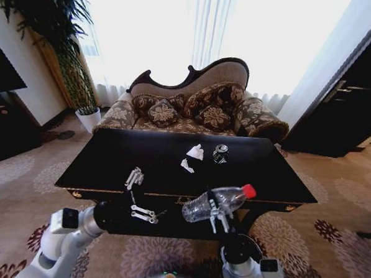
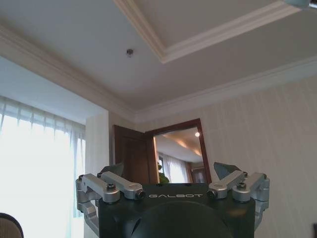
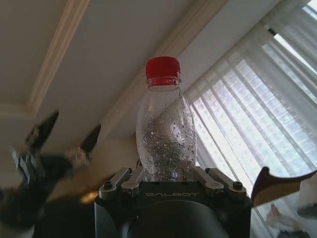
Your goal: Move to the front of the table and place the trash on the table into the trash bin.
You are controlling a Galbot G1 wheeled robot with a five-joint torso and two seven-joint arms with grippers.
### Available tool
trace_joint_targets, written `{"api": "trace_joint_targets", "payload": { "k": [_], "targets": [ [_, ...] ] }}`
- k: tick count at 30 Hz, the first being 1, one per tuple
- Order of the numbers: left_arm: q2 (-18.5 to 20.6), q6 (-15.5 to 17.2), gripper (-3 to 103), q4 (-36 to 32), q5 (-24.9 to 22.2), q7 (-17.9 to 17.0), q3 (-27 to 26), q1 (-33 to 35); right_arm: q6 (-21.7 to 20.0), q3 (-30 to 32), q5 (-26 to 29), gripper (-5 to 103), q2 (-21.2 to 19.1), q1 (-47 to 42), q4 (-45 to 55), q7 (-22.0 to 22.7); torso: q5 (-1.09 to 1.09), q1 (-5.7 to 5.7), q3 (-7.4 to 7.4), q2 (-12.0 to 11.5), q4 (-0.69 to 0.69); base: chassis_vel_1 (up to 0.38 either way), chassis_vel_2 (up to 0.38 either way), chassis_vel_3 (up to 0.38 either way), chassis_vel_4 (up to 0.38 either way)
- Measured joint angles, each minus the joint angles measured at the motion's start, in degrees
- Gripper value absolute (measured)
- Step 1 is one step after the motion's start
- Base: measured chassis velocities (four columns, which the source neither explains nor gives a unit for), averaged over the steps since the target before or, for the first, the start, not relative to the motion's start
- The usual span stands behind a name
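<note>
Right gripper (image 1: pixel 218 210) holds bottle (image 1: pixel 221 203) tilted, cap upward

The glossy black counter (image 1: pixel 109 163) with gold trim stood before a sofa. On its far middle lay a crumpled white tissue (image 1: pixel 196 152), a small white paper scrap (image 1: pixel 187 166) just nearer, and a crushed silver can (image 1: pixel 220 154) just beside the tissue, all apart.
</note>
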Motion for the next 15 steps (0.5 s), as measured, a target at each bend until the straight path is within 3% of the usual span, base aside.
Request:
{"api": "trace_joint_targets", "payload": {
  "k": [4, 6, 10, 12, 13, 15],
  "targets": [
    [-0.35, 0.35, 100, -0.69, -1.59, -2.01, -1.79, 0.0, 2.34, 0.58, -8.19, 27, -0.24, 0.73, -3.81, 2.24, -0.01, -0.01, 0.0, 0.0, 0.0, 0.0, 0.0, 0.0, 0.0],
    [-0.36, 0.36, 100, -0.69, -1.8, -2.15, -2.15, 0.01, 2.52, 0.74, -8.84, 27, -0.31, 0.87, -4.22, 2.68, -0.01, 0.0, 0.0, 0.0, 0.0, 0.0, 0.0, 0.0, 0.0],
    [-0.41, 0.41, 100, -0.7, -4.01, -3.07, -5.34, -0.07, 3.47, 2.57, -17.29, 27, -1.64, 2.09, -9.09, 10.23, 0.0, 0.0, 0.0, 0.0, 0.0, 0.0, 0.0, 0.0, 0.0],
    [-0.44, 0.44, 100, -0.73, -4.36, -3.22, -5.74, -0.08, 3.47, 2.87, -18.72, 27, -1.81, 2.27, -9.62, 11.36, 0.0, 0.0, 0.0, 0.0, 0.0, 0.0, 0.0, 0.0, 0.0],
    [-0.62, 0.62, 100, -1.02, -5.19, -3.52, -6.83, -0.03, 3.4, 3.85, -24.0, 26, -2.34, 3.05, -11.63, 15.69, 0.0, 0.0, 0.0, 0.0, 0.0, 0.0, 0.0, 0.0, 0.0],
    [-0.88, 0.69, 100, -1.38, -5.86, -3.79, -8.06, 0.27, 3.38, 4.93, -28.3, 25, -3.0, 4.27, -14.35, 18.5, 0.0, 0.0, 0.0, 0.0, 0.0, 0.0, 0.0, 0.0, 0.0]
  ]
}}
